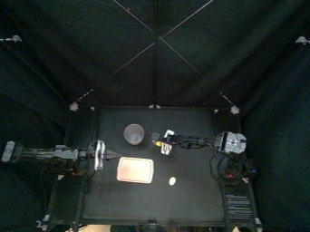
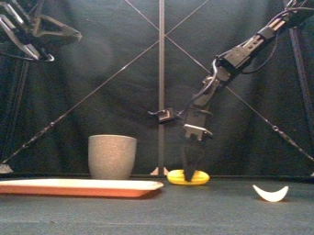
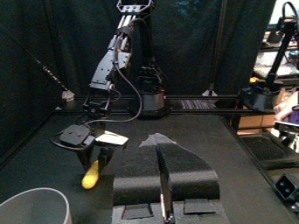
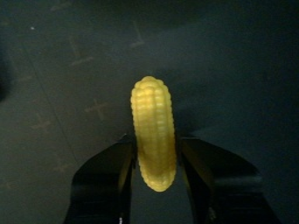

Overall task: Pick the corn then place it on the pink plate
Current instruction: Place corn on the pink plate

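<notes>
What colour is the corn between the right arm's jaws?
Yellow, with rows of small kernels; the right wrist view shows the corn best.

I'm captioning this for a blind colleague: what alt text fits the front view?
The right arm's tool reaches down onto a yellow toy corn cob lying on the black table. Left of it are a tall grey speckled cup and a flat pink tray; a small white crescent toy lies at right.

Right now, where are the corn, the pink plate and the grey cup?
corn [image 4: 153, 122]: right wrist view, mid cob.
pink plate [image 2: 73, 189]: front view, front rim.
grey cup [image 2: 112, 156]: front view, side wall.
</notes>
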You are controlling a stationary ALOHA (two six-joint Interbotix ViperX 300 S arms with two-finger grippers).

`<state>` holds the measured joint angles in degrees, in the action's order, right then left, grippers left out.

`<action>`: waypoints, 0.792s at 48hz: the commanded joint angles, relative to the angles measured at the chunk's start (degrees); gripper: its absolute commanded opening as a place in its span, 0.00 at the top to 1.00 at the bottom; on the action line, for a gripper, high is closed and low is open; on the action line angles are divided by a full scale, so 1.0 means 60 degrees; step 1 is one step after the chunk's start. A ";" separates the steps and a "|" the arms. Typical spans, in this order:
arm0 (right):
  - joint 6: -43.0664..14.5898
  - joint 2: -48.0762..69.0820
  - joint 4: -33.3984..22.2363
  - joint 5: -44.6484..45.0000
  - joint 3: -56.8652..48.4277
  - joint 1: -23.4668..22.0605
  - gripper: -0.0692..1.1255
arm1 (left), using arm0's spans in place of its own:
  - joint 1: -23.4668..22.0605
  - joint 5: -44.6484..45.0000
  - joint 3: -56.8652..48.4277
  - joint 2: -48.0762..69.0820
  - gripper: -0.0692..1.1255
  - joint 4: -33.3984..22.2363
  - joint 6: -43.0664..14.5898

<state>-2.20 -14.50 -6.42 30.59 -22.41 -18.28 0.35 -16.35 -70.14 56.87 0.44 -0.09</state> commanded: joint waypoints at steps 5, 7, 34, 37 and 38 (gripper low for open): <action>0.0015 0.0352 0.0498 0.0103 0.0850 0.0630 0.50 | 0.0015 -0.0044 0.0161 0.0000 0.98 0.0015 -0.0015; 0.0015 0.0396 0.0527 0.0176 0.1099 0.0908 0.50 | 0.0015 -0.0044 0.0161 -0.0015 0.98 0.0015 -0.0015; 0.0029 -0.1392 0.0806 0.0835 0.4351 0.3062 0.45 | -0.0044 -0.0044 0.0146 0.0322 0.98 0.0015 -0.0015; 0.0059 -0.1538 0.0908 0.0864 0.4409 0.3047 0.41 | -0.0059 -0.0044 0.0146 0.0308 0.98 0.0015 -0.0015; 0.0073 -0.1611 0.0952 0.0835 0.4424 0.3047 0.39 | -0.0073 -0.0044 0.0146 0.0308 0.98 0.0015 -0.0015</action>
<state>-1.93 -24.79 -1.49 35.77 2.20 0.18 0.26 -16.35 -70.22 58.71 0.44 -0.18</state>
